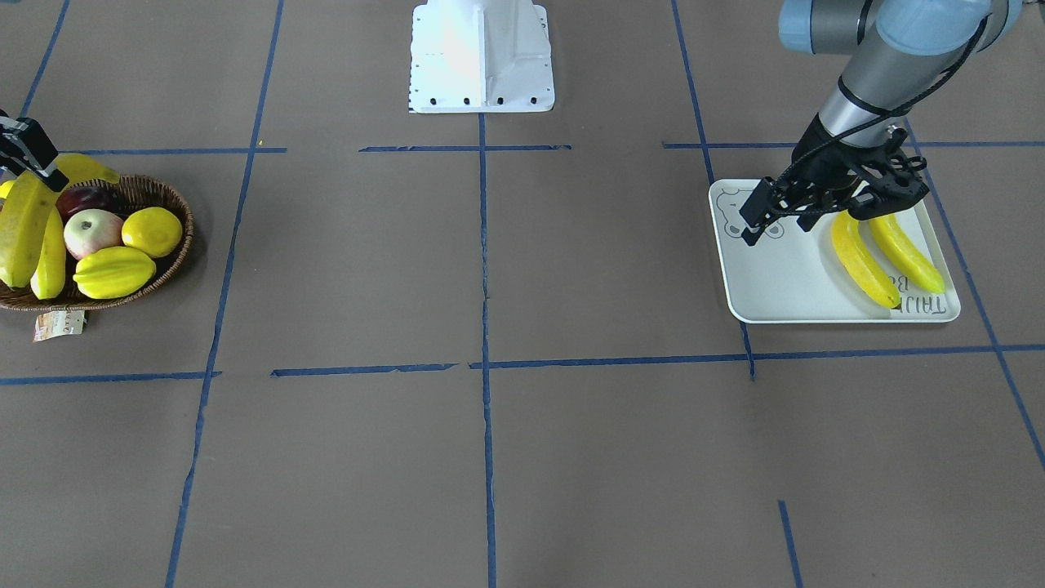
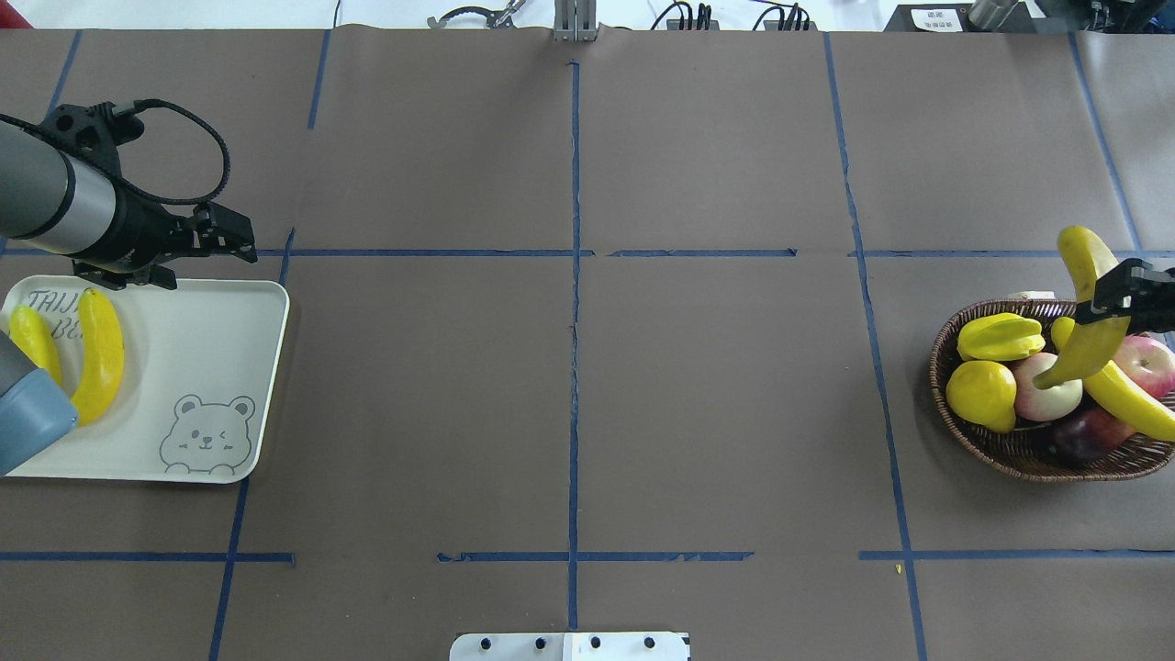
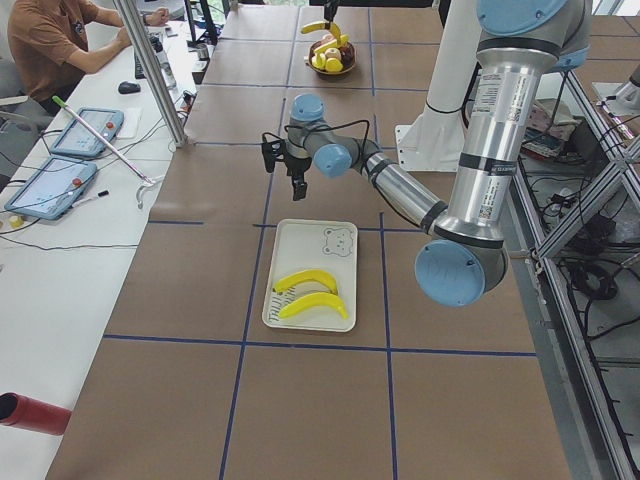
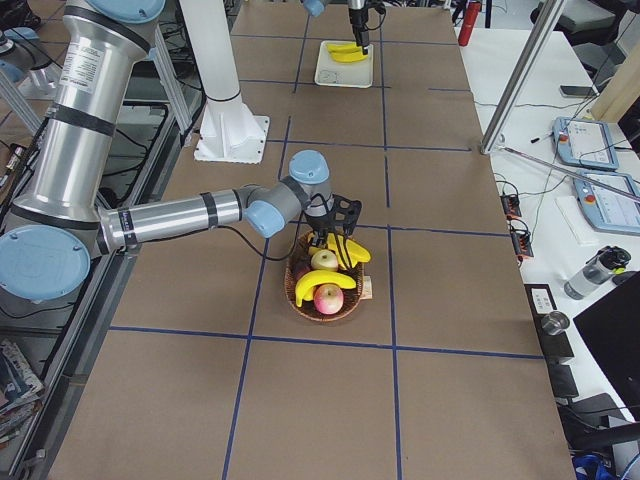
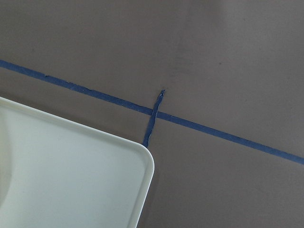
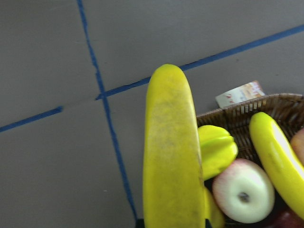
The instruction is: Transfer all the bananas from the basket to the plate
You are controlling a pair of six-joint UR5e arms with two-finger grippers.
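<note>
My right gripper (image 2: pixel 1115 298) is shut on a speckled yellow banana (image 2: pixel 1088 303) and holds it above the wicker basket (image 2: pixel 1010 454); the banana takes up the middle of the right wrist view (image 6: pixel 171 152). A second banana (image 2: pixel 1124 399) lies in the basket. Two bananas (image 2: pixel 101 353) (image 2: pixel 35 340) lie side by side on the white bear plate (image 2: pixel 229 321). My left gripper (image 2: pixel 229 239) is open and empty, above the plate's far edge, near its corner (image 5: pixel 95 180). In the front view the left gripper (image 1: pixel 751 229) hangs over the plate (image 1: pixel 784 278).
The basket also holds a starfruit (image 2: pixel 1001 337), a lemon (image 2: pixel 980 393), two apples (image 2: pixel 1046 399) and a dark red fruit (image 2: pixel 1088 431). A paper tag (image 1: pixel 59 325) lies beside it. The robot base (image 1: pixel 482 57) stands mid-table on the robot's side.
</note>
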